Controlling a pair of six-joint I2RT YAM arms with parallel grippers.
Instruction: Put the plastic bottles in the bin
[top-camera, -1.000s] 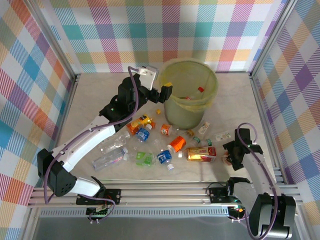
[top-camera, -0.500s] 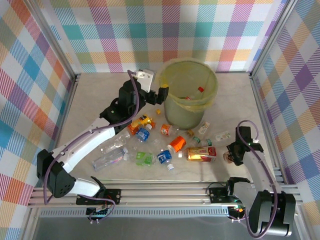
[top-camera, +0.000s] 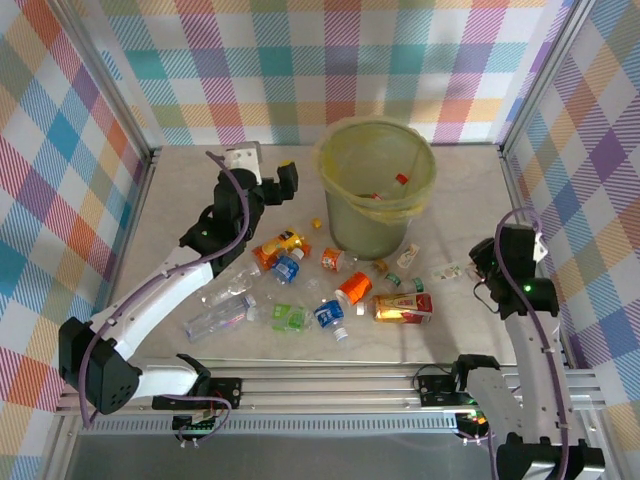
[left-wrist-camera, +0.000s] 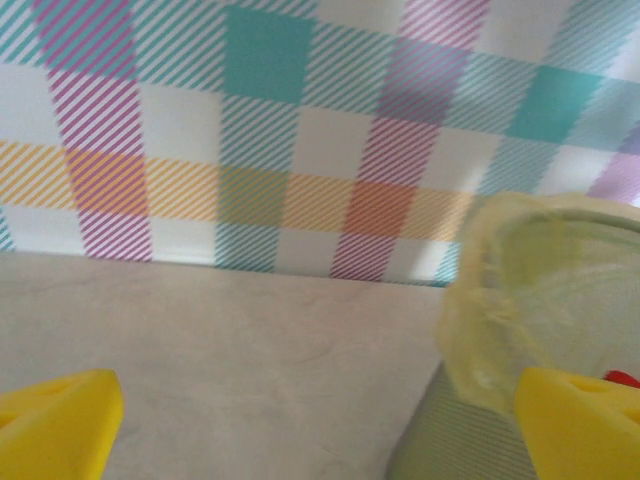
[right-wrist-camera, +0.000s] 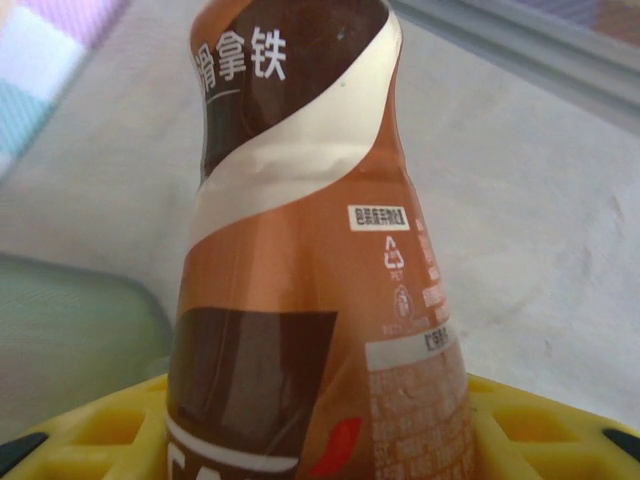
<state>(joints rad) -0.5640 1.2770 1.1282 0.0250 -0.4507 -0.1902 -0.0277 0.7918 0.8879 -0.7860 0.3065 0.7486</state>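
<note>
Several plastic bottles (top-camera: 353, 287) with orange, blue, green and red labels lie scattered on the table in front of the bin (top-camera: 377, 150), a pale-green bucket with a yellowish liner. A red-capped bottle (top-camera: 401, 179) lies inside it. My left gripper (top-camera: 268, 172) hangs open and empty just left of the bin; in the left wrist view its yellow fingertips (left-wrist-camera: 55, 425) frame bare table, with the bin's rim (left-wrist-camera: 500, 300) at the right. My right gripper (top-camera: 484, 264) is raised at the right, shut on a brown-labelled bottle (right-wrist-camera: 300, 260) that stands between its yellow fingers (right-wrist-camera: 560, 420).
A clear bottle (top-camera: 447, 270) lies just left of my right gripper. A loose yellow cap (top-camera: 316, 223) sits by the bin's foot. Checked walls and metal rails (top-camera: 520, 200) box in the table. Bare tabletop (top-camera: 190, 190) lies at the far left.
My right gripper closed on the brown bottle and lifted it off the table, toward the back. My left arm swung left, away from the bin's rim, staying open.
</note>
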